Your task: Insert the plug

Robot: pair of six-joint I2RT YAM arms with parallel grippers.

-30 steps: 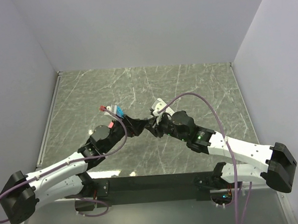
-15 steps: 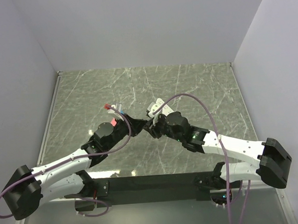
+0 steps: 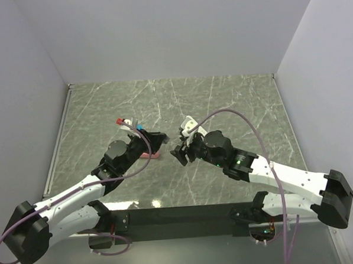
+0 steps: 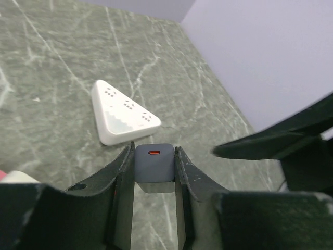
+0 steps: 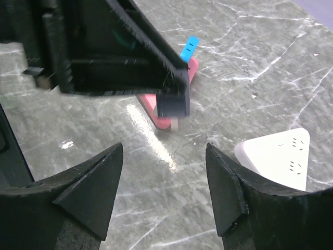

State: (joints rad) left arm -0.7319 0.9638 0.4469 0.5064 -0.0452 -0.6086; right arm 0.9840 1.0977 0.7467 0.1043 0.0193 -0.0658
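The plug (image 4: 154, 165), a grey block, is clamped between the narrow-set jaws of the left gripper (image 4: 153, 155), near the white triangular socket (image 4: 124, 112). The right gripper (image 5: 164, 190) is spread wide and holds nothing, facing the plug.

Your table (image 3: 234, 99) is a grey-green marbled slab with pale veins, and light glares off it. A white triangular socket block (image 4: 125, 117) lies flat on it, face up, with three clusters of holes showing in the left wrist view. A flat pink piece (image 5: 151, 107) also appears to rest on the table, near the block but apart from it, with bare stone between them. Plain walls close in the far and side edges.
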